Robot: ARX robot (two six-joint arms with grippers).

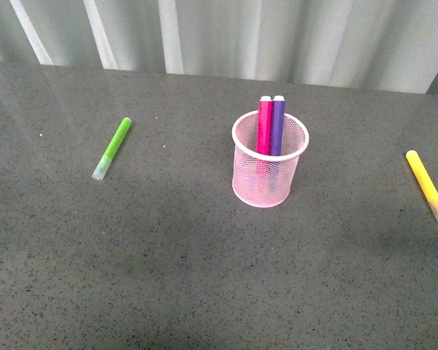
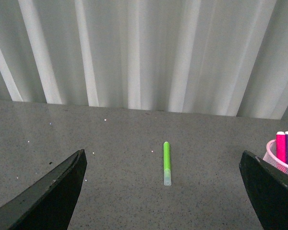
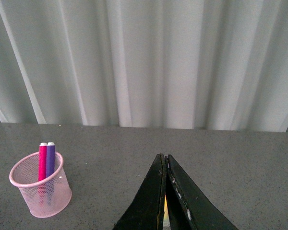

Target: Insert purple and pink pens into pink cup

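I stand before a dark grey speckled tabletop (image 1: 168, 277), matte with a faint sheen, that runs back to a wall of pale corrugated panels (image 1: 226, 36) with soft vertical folds of light and shadow. In the front view neither of my arms shows.

The pink cup (image 1: 269, 160) stands upright a little right of the table's middle, its mesh wall letting the grey surface show through. Both task pens are inside it, side by side and touching, leaning against the far rim with their upper ends poking above it: the pink pen (image 1: 265, 125) on the left, the purple pen (image 1: 278, 125) on the right.

A lime-green marker (image 1: 112, 148) lies flat well to the left of the cup, and a yellow marker (image 1: 428, 186) lies flat near the table's right edge; both are well apart from the cup.

My left gripper (image 2: 165, 191) is spread wide, its dark fingers (image 2: 53, 191) at the two sides of the wrist picture, holding nothing; the green marker lies on the table beyond the gap.

My right gripper (image 3: 165, 191) has its two dark fingers pressed together, with nothing between them. A sliver of yellow shows just behind them; the cup stands off to one side.
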